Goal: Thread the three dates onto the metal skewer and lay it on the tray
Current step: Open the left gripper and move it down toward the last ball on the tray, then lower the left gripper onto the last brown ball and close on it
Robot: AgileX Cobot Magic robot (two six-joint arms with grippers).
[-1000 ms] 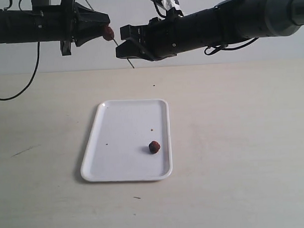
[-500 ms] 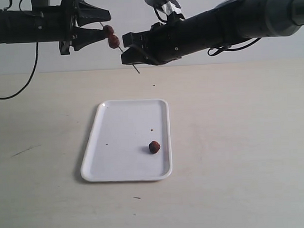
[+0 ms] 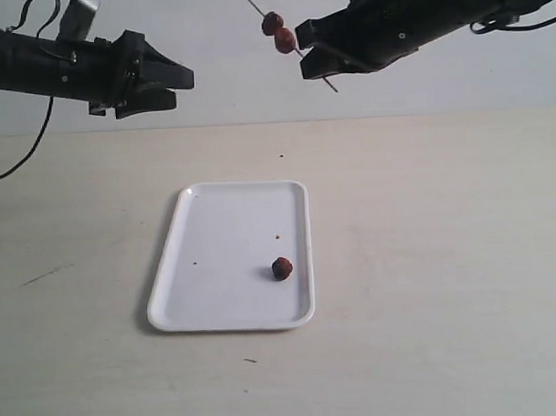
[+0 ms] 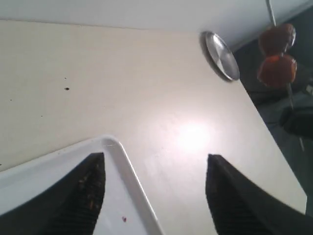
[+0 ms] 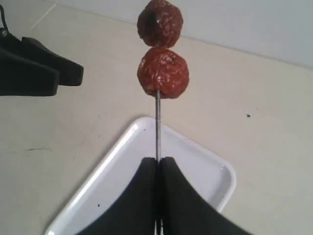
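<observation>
- The left arm's black fingers (image 3: pixel 168 78) hang spread wide and empty, high over the pale tabletop (image 3: pixel 444 257) and well apart from the fruit.
- Below them, the flat white rectangular plastic tray (image 3: pixel 224 237) lies on the tabletop. One wrinkled, dark reddish-brown loose date (image 3: pixel 281 268) sits near its right rim, not yet threaded.
- Above the tray, the thin grey metal skewer (image 3: pixel 253 4) slants through the air. It carries the upper threaded date (image 3: pixel 272 23) and the lower threaded date (image 3: pixel 285 40), which touch each other.
- The right arm's black fingers (image 3: pixel 323 56) are clamped shut on the skewer's shaft just beside the lower threaded date, and a short end pokes out beneath them.
- The step in hand looks to be fetching the loose date. The left fingers would do best to come straight down and pinch it by its sides, leaving its middle clear for the rod, while the right arm holds the skewer steady with its bare end free.
</observation>
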